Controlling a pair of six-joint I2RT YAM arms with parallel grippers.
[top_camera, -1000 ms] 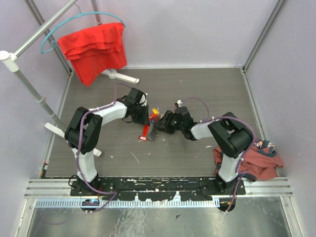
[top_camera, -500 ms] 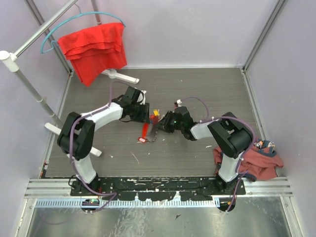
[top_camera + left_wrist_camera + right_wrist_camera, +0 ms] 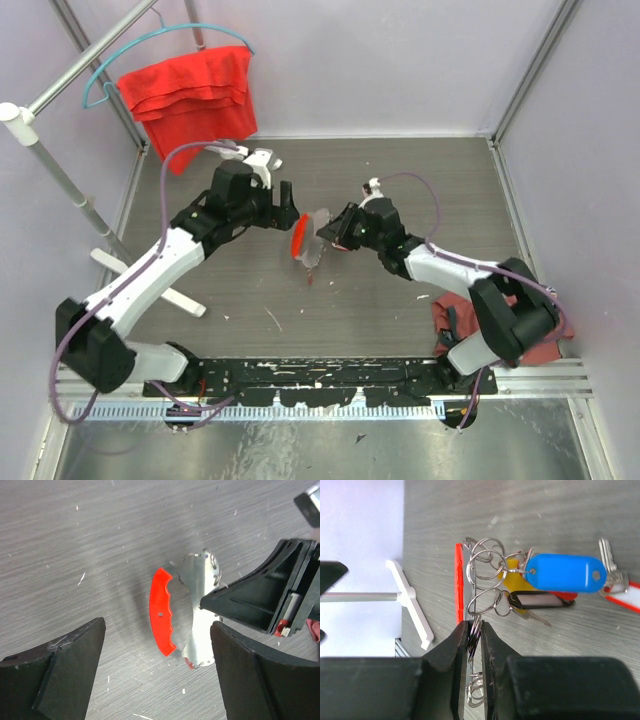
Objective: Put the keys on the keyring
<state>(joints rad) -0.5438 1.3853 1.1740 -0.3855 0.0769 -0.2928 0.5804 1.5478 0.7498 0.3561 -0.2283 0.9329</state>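
**Light, loose bunch: take it by the rings**

The black right gripper (image 3: 475,630) pinches the bunch of small silver metal keys (image 3: 555,577), tagged in blue, yellow and red plastic, at its thin silver wire rings (image 3: 487,555). It sits just in front of the black left gripper (image 3: 157,626), which is spread and empty. The bunch is likely light, floppy and slippery, so hold the rings or flat tags

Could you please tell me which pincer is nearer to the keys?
Right. The right pincer grips the keys by their rings; the left pincer hangs open beside them, not touching.
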